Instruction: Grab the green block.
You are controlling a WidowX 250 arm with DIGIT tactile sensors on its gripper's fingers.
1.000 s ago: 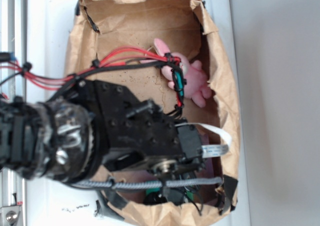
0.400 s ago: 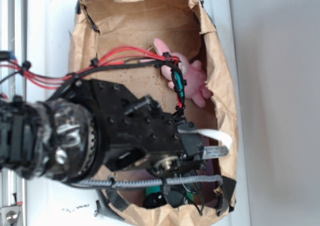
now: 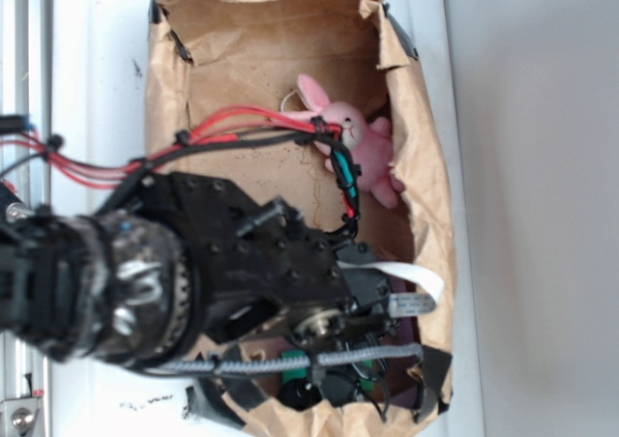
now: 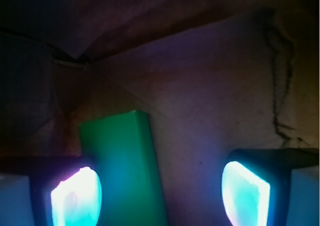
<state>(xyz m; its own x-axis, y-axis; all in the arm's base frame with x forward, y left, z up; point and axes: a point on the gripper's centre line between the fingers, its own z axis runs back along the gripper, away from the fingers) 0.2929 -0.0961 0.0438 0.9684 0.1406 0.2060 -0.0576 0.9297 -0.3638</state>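
1. In the wrist view the claw (image 4: pixel 160 191) stands wide, its two glowing pads far apart near the bottom edge of the picture, with nothing clamped between them.
2. The pad on the left of that view (image 4: pixel 75 196) sits right against the near left corner of the green block (image 4: pixel 122 166); whether it actually touches cannot be told.
3. The green block lies flat on the brown paper floor, mostly inside the gap between the pads, hugging the left pad and running away from the claw toward the bag's far fold.
4. Bare brown paper fills the space from the block's right edge to the pad on the right (image 4: pixel 245 193), which stands well apart from the block.
5. In the exterior view the black arm (image 3: pixel 222 273) reaches down into the brown paper bag (image 3: pixel 426 166), and its body hides the claw and nearly all of the block.
6. The pink plush bunny (image 3: pixel 358 147) lies well away from the claw, against the bag's right wall, partly behind the red and black cables (image 3: pixel 242 128).
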